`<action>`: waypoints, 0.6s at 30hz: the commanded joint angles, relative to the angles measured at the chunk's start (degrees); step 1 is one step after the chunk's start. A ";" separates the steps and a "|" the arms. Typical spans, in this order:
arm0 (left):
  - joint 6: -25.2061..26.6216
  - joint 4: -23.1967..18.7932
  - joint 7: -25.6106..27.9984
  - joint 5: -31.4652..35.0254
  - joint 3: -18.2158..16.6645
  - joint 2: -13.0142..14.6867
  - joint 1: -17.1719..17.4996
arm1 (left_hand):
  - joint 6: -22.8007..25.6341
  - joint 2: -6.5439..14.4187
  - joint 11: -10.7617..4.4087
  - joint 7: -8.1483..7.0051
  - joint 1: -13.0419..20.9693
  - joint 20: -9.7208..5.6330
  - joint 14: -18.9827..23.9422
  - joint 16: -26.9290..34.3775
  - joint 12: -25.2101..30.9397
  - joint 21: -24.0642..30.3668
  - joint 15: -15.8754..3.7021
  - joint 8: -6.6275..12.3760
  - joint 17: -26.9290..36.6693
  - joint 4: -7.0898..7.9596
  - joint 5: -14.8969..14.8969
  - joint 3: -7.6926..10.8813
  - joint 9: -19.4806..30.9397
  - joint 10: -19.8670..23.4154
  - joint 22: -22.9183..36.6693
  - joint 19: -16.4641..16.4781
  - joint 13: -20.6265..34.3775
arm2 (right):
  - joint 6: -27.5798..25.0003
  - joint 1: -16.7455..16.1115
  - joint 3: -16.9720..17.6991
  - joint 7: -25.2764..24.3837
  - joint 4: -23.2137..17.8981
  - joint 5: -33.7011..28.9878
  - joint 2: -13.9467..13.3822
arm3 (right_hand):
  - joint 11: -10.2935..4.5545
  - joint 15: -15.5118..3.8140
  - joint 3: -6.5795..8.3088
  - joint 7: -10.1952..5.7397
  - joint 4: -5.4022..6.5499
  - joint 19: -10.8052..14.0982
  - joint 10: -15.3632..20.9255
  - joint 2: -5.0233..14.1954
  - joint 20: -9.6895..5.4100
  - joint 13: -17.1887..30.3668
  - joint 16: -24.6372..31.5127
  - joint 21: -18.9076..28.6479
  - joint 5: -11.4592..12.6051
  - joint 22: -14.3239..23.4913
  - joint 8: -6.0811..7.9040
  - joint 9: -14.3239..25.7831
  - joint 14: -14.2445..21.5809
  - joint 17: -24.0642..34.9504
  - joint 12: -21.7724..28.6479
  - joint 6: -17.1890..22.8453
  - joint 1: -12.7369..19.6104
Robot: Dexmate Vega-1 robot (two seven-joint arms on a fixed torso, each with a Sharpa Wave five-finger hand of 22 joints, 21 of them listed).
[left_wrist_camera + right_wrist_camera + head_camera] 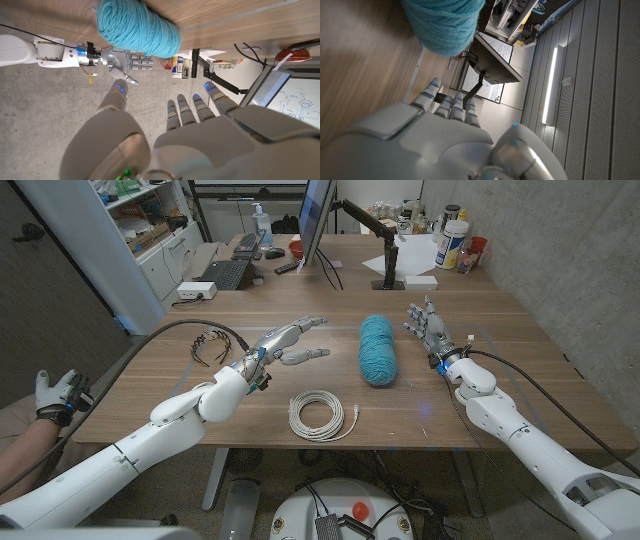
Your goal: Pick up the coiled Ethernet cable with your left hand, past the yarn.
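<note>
This is an office or lab workroom. A long wooden table [300, 380] carries a monitor [316, 220] on a stand, a keyboard [226, 274] and a remote [287, 268]. White shelves [150, 225] hold boxes on one side, a bare concrete wall stands on the other, and bottles [452, 242] crowd the far end.

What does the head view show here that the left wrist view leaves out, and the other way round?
Head view alone: the coiled Ethernet cable lying on the wooden table near its front edge, untouched, and a dark wire bundle by the left arm. Left wrist view alone: a close look along the palm of the left hand, its fingers spread and holding nothing, and a whiteboard-like screen with diagrams. Both: the teal yarn and the right hand standing open beside it.
</note>
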 commanded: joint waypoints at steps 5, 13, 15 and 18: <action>2.38 -3.32 -2.80 3.91 1.33 1.42 -0.29 | -1.02 0.13 -0.29 0.44 1.24 0.27 -0.53 -0.03 -0.04 -0.16 -1.38 -0.12 0.25 0.50 0.47 0.06 0.20 -0.31 0.06 -0.32 0.16 | -0.12 0.04 -0.04 -0.10 -0.03 -0.15 -0.05 | 0.24 -0.14 -0.38 0.06 0.13 -0.16 -0.25 1.47 0.23 0.01 0.61 0.37 0.39 0.17 0.50 0.15 -0.57 0.20 0.19 -0.53 -0.05; 2.24 -4.00 -3.44 3.87 1.14 1.72 -0.11 | 0.31 0.16 -0.66 0.68 1.79 0.05 0.46 0.38 0.69 0.05 -1.71 0.77 0.30 0.76 0.51 -0.18 0.25 0.95 0.08 -0.07 0.37 | -0.31 0.05 -0.09 -0.13 -0.10 -0.17 -0.09 | 0.15 -0.12 -0.41 0.03 0.12 -0.19 -0.29 1.48 0.23 0.01 0.60 0.38 0.40 0.17 0.51 0.15 -0.65 0.19 0.21 -0.56 -0.04; 2.28 -4.58 -3.79 3.78 0.92 1.99 0.03 | 0.60 0.17 -0.67 0.84 1.84 0.00 0.63 0.44 0.72 0.10 -1.70 0.90 0.31 0.81 0.51 -0.24 0.26 0.96 0.09 0.03 0.40 | -0.31 0.08 -0.11 -0.14 -0.07 -0.18 -0.06 | 0.23 -0.10 -0.42 0.07 0.12 -0.17 -0.28 1.48 0.20 0.00 0.61 0.39 0.40 0.17 0.51 0.15 -0.64 0.19 0.22 -0.58 -0.04; 2.53 -5.19 -4.20 3.82 0.67 2.24 0.18 | 0.69 0.17 -0.73 0.90 1.90 0.06 1.45 0.73 0.82 0.16 -1.62 0.96 0.33 0.91 0.49 -0.37 0.27 1.05 0.10 0.15 0.47 | -0.17 0.18 -0.16 -0.02 0.10 -0.25 -0.02 | 0.23 -0.12 -0.44 0.06 0.12 -0.18 -0.31 1.48 0.24 0.00 0.62 0.39 0.40 0.17 0.51 0.16 -0.65 0.19 0.22 -0.58 -0.03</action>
